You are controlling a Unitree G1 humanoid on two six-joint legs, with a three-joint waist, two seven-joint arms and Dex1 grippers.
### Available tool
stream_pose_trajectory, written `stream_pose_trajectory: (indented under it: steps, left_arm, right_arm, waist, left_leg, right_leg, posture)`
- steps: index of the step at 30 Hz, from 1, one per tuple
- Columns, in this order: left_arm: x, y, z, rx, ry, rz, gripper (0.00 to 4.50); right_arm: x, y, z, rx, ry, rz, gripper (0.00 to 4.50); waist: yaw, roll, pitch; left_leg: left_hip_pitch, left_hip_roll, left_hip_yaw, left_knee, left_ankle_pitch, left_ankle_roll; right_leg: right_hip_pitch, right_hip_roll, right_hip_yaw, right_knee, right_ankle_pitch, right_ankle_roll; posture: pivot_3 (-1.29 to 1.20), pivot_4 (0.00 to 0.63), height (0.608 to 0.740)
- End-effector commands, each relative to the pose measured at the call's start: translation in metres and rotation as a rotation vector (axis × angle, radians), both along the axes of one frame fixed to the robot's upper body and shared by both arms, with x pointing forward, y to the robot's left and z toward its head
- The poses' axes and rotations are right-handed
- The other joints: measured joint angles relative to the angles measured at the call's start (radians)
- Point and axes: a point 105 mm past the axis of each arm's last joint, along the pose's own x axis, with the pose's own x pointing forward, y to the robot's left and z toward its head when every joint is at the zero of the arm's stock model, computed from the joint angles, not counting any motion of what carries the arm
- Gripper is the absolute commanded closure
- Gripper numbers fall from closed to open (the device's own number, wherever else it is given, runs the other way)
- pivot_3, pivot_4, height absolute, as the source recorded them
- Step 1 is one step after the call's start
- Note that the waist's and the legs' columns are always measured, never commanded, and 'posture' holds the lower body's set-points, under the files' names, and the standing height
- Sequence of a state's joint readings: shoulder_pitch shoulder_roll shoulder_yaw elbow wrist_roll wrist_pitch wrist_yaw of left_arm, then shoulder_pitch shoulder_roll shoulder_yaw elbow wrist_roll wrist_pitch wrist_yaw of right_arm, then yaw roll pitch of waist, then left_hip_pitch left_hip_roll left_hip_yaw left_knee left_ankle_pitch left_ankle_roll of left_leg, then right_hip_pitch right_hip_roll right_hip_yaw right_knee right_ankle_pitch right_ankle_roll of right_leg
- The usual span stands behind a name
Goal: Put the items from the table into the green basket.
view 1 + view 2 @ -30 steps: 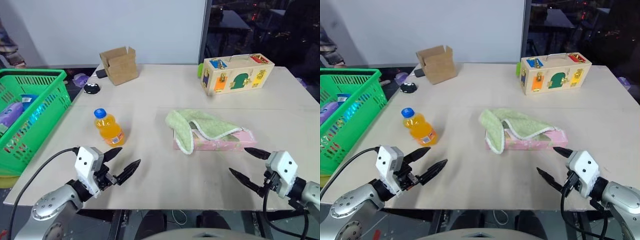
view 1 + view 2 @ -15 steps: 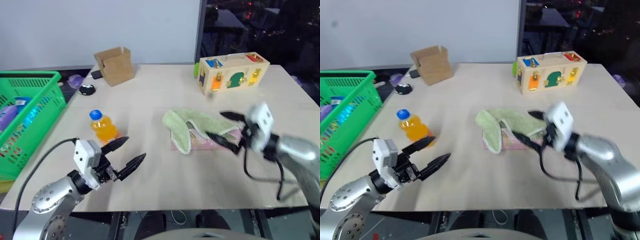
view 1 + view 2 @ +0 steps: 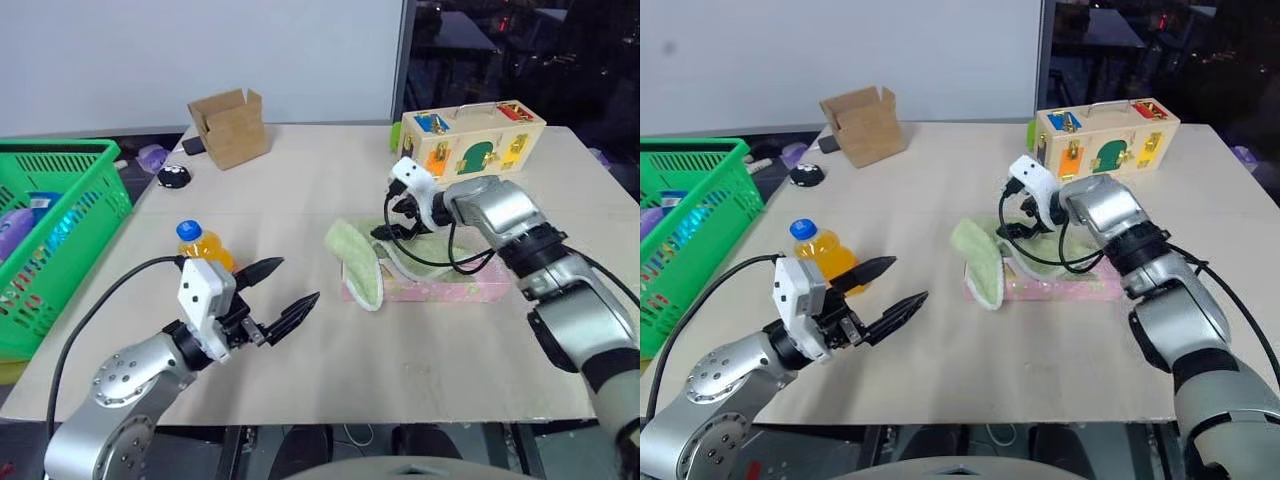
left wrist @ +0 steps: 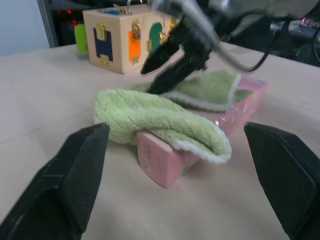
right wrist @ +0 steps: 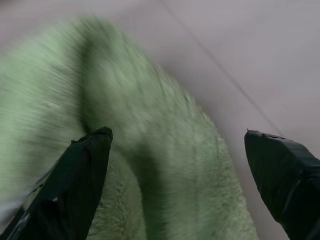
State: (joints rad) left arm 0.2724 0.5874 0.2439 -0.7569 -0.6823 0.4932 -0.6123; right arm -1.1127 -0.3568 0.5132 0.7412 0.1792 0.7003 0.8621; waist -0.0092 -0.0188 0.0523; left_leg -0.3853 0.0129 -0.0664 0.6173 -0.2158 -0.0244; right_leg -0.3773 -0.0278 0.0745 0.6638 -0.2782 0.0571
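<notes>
Landmark: we place everything from the long flat pink box (image 3: 455, 289).
On its top: a fluffy green towel (image 3: 385, 250) drapes the box and blocks our way to its lid.
Above the towel: our right gripper (image 3: 395, 222) crowds that spot, fingers spread.
Near side: bare beige table (image 3: 420, 360) gives us room.
Towards the green lattice basket (image 3: 60, 240): the small orange bottle (image 3: 203, 248) and our left gripper (image 3: 280, 300) stand between.

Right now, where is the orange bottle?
The orange bottle stands on the table's left side, between the green basket and the towel-draped pink box, behind the left gripper.
</notes>
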Motion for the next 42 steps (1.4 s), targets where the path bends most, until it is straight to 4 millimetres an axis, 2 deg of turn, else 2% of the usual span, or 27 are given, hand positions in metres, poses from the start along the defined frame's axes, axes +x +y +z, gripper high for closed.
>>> stream_pose_trajectory:
  steps: [1,3,6,11,14,16,19,22,24,26,28,30,33,36,38,42]
  left_arm:
    - [-0.003,-0.004,0.009,-0.002,-0.05,-0.001,0.01]
    - [-0.003,-0.001,0.006,-0.002,-0.049,0.012,0.0]
    - [-0.005,0.005,0.002,-0.007,-0.047,0.037,0.0]
    - [-0.008,0.01,-0.004,-0.01,-0.051,0.062,0.0]
    - [-0.008,0.012,-0.006,-0.016,-0.059,0.068,0.0]
    - [-0.008,0.013,-0.007,-0.018,-0.068,0.065,0.0]
    - [-0.007,0.009,-0.006,-0.031,-0.079,0.04,0.0]
    - [-0.005,0.002,-0.001,-0.047,-0.091,-0.002,0.0]
    - [-0.003,-0.002,0.004,-0.054,-0.098,-0.041,0.0]
    - [-0.001,-0.005,0.007,-0.053,-0.104,-0.068,0.0]
    - [0.005,-0.01,0.014,-0.058,-0.113,-0.125,0.0]
    - [0.011,-0.015,0.018,-0.057,-0.117,-0.17,0.0]
    - [0.016,-0.017,0.021,-0.06,-0.12,-0.194,0.0]
    - [0.02,-0.018,0.021,-0.055,-0.122,-0.206,0.0]
    - [0.022,-0.019,0.021,-0.053,-0.124,-0.209,0.0]
    - [0.025,-0.021,0.021,-0.048,-0.124,-0.22,0.0]
  right_arm:
    - [0.006,-0.001,-0.004,-0.037,0.028,0.047,0.25]
    - [0.007,-0.002,-0.006,-0.052,0.034,0.067,0.85]
    - [0.011,-0.005,0.001,-0.032,0.011,0.075,2.23]
    - [0.016,-0.003,0.048,0.205,-0.026,0.062,4.47]
    - [0.01,-0.017,0.087,0.391,-0.054,0.055,4.47]
    - [0.005,-0.038,0.115,0.522,-0.101,-0.004,4.47]
    - [-0.005,-0.09,0.144,0.629,-0.26,-0.171,4.47]
    - [-0.023,-0.145,0.163,0.714,-0.398,-0.387,4.47]
    - [-0.04,-0.184,0.169,0.734,-0.487,-0.544,4.47]
    - [-0.056,-0.209,0.171,0.734,-0.547,-0.652,4.47]
    - [-0.083,-0.252,0.174,0.757,-0.62,-0.825,4.47]
    - [-0.101,-0.285,0.172,0.741,-0.675,-0.977,4.47]
    - [-0.108,-0.303,0.158,0.661,-0.69,-1.072,4.47]
    - [-0.104,-0.316,0.142,0.631,-0.663,-1.167,4.47]
    - [-0.098,-0.318,0.119,0.528,-0.605,-1.181,4.47]
    - [-0.077,-0.315,0.057,0.383,-0.419,-1.195,4.47]
  waist:
    - [0.001,0.0,0.0]
    - [0.005,0.001,0.0]
    - [0.016,0.002,0.001]
    - [0.03,0.004,0.003]
    - [0.043,0.005,0.003]
    - [0.055,0.005,0.003]
    - [0.079,0.004,0.002]
    - [0.082,0.004,0.002]
    - [0.082,0.005,0.002]
    - [0.075,0.009,0.001]
    - [0.063,0.012,-0.001]
    - [0.055,0.014,-0.002]
    - [0.022,0.017,-0.004]
    - [-0.027,0.018,-0.005]
    - [-0.048,0.018,-0.005]
    - [-0.071,0.018,-0.005]
  left_leg:
    - [0.0,0.0,0.0,0.0,0.0,0.0]
    - [0.0,0.0,0.0,0.0,0.0,0.0]
    - [0.0,0.0,0.0,0.0,0.0,0.0]
    - [0.0,0.0,-0.001,-0.001,0.0,0.0]
    - [0.0,0.0,-0.001,-0.001,0.0,0.0]
    - [-0.002,0.0,-0.002,-0.001,0.0,0.0]
    - [-0.003,-0.001,-0.004,0.0,0.0,0.0]
    - [-0.007,-0.002,-0.007,0.002,0.0,0.0]
    - [-0.008,-0.002,-0.007,0.003,0.0,0.0]
    - [-0.009,-0.002,-0.007,0.005,0.0,0.0]
    - [-0.009,-0.002,-0.006,0.005,0.0,0.0]
    - [-0.009,-0.002,-0.006,0.006,0.0,0.0]
    - [-0.009,-0.002,-0.005,0.008,0.0,0.0]
    - [-0.004,-0.001,0.002,0.008,-0.001,0.001]
    - [-0.001,0.0,0.006,0.008,-0.001,0.001]
    - [0.005,0.0,0.008,0.008,-0.001,0.002]
  right_leg:
    - [0.0,0.0,0.0,0.0,0.0,0.0]
    - [0.0,0.0,0.0,0.0,0.0,0.0]
    - [0.0,0.0,0.0,0.0,0.0,0.0]
    - [0.0,0.001,0.0,0.001,0.0,0.0]
    - [0.0,0.001,0.0,0.001,0.0,0.0]
    - [-0.001,0.001,-0.001,0.0,0.0,0.0]
    - [-0.001,0.0,-0.002,-0.001,0.0,0.0]
    - [-0.002,0.0,-0.005,-0.002,0.0,0.0]
    - [-0.002,0.0,-0.005,-0.002,0.0,0.0]
    - [-0.002,0.0,-0.005,-0.001,0.0,0.0]
    - [-0.002,0.0,-0.004,-0.001,0.0,0.0]
    - [-0.002,0.0,-0.004,-0.001,0.0,0.0]
    - [-0.001,0.0,-0.003,-0.001,0.0,0.0]
    - [0.0,0.001,0.004,0.0,0.0,0.0]
    - [0.002,0.001,0.007,0.0,0.0,0.0]
    - [0.007,0.002,0.01,-0.001,-0.002,0.004]
  posture:
    - [0.17,0.0,0.74]
    - [0.19,0.0,0.74]
    - [0.2,0.0,0.74]
    - [0.21,0.0,0.74]
    - [0.2,0.0,0.74]
    - [0.18,0.0,0.74]
    - [0.14,0.0,0.74]
    - [0.12,0.0,0.74]
    - [0.09,0.0,0.74]
    - [0.08,0.0,0.74]
    - [0.03,0.0,0.74]
    - [0.01,0.0,0.74]
    - [0.0,0.0,0.74]
    - [-0.01,0.0,0.74]
    - [-0.02,0.0,0.74]
    - [-0.01,0.0,0.74]
